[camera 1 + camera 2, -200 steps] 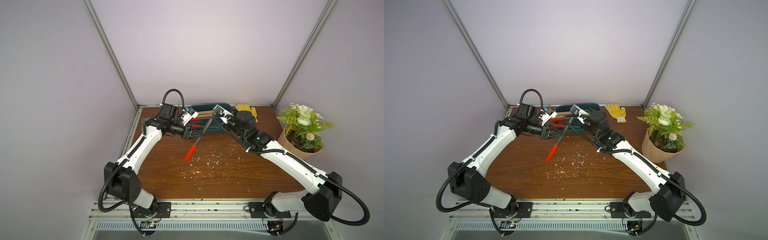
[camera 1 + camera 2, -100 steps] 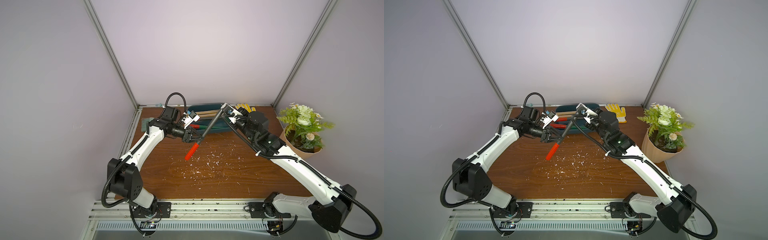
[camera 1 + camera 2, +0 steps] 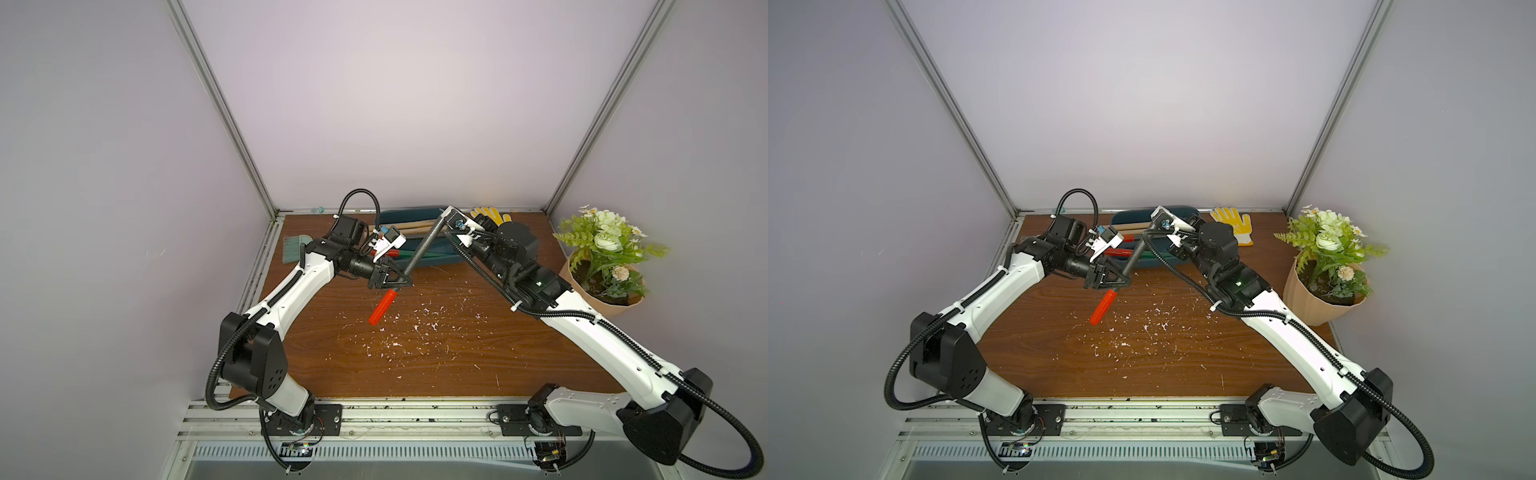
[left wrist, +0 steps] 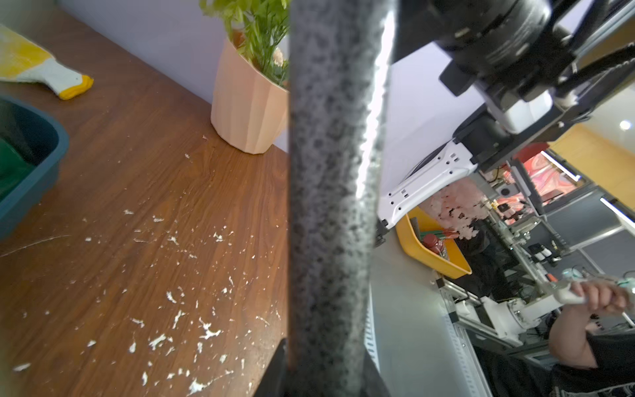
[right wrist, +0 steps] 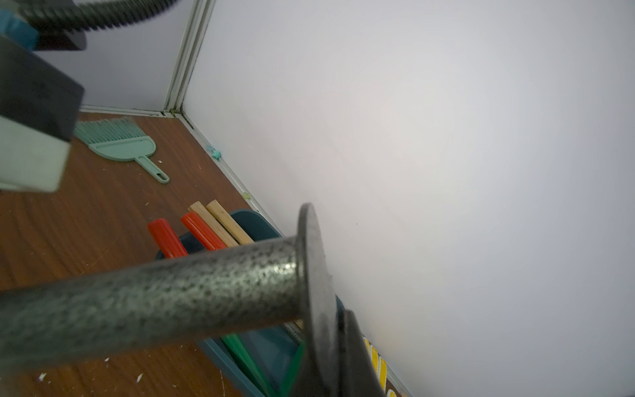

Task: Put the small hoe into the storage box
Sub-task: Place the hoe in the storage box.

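The small hoe (image 3: pixel 420 251) looked stiff, head-heavy steel; I judged the shaft safest, where my left claw (image 3: pixel 401 281) pinched it, right claw (image 3: pixel 450 217) clamping its blade.

small hoe (image 3: pixel 419 252): speckled metal shaft (image 5: pixel 171 295), glossy red plastic grip (image 3: pixel 382 309).

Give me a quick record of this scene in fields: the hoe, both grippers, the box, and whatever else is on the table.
small hoe: tilted, held by both grippers, red handle low, head end toward the box
left gripper: shut on the shaft just above the red handle
right gripper: shut on the head end
storage box: back of the table, long-handled tools inside
elsewhere: yellow glove, potted plant, teal hand brush, white scraps
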{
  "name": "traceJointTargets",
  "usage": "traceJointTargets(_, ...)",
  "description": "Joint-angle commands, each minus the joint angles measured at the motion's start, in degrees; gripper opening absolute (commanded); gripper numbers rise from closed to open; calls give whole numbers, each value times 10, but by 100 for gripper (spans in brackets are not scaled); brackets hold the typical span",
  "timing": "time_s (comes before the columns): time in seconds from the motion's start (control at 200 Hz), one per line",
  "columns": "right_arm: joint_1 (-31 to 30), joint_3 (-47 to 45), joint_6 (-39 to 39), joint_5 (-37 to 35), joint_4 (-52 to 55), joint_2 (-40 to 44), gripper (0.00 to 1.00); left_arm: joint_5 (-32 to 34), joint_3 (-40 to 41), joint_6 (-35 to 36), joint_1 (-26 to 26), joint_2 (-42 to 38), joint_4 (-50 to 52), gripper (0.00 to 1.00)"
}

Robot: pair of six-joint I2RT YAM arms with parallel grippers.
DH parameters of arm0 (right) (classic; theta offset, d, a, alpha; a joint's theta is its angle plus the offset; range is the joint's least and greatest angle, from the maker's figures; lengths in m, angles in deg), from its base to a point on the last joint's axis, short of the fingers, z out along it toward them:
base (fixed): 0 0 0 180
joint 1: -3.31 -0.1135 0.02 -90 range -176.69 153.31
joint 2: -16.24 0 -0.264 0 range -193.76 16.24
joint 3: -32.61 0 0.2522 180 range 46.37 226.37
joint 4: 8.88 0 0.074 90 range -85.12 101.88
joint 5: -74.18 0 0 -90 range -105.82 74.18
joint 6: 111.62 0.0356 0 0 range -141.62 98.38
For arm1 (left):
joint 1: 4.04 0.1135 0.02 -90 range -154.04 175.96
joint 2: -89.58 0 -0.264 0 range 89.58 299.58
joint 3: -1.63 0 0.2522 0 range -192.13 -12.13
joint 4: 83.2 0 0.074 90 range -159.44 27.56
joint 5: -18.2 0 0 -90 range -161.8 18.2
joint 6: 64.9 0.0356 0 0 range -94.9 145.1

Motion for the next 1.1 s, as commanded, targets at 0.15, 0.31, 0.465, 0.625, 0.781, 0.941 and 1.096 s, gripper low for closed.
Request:
traceJointTargets(0.15,-9,4,28,14,-85,45,0,80,-30,-29,-2,-4,9,0)
traceJointTargets(0.31,-7,-12,42,-38,-51,53,33,275,-66,-74,-2,-10,8,0)
traceJointTargets(0.465,1,-33,74,-31,-39,70,38,471,-137,-97,-9,-5,4,0)
traceJointTargets(0.625,19,-27,105,-48,-16,74,38,709,-165,-56,-62,16,2,0)
traceJointTargets(0.781,45,-21,131,-51,11,76,38,876,-199,2,-95,82,-2,0)
traceJointTargets(0.941,71,-48,145,-38,9,96,38,1019,-232,72,-135,132,-15,0)
traceJointTargets(1.096,98,-78,163,-16,-3,112,37,1072,-266,123,-144,173,-45,0)
